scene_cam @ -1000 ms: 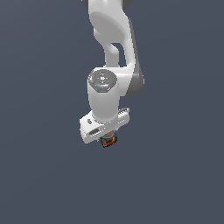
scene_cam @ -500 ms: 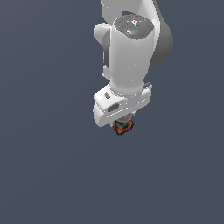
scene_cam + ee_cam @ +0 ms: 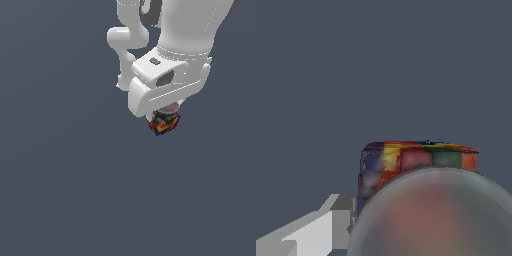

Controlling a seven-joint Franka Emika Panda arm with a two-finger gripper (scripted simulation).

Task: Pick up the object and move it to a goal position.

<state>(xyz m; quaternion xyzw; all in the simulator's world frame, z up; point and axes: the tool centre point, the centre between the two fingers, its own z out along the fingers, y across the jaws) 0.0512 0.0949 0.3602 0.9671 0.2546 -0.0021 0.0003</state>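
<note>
While it hangs in the air, the tool (image 3: 165,116) grips the block (image 3: 164,123).
The block's coloured squares show under the white housing, right of centre in the exterior view.

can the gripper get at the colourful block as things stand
Yes, it seems to have it already: the block sits tucked right under the white gripper, apparently clamped, and nothing else is near. In the wrist view the block sits close up, beside one grey finger.
</note>
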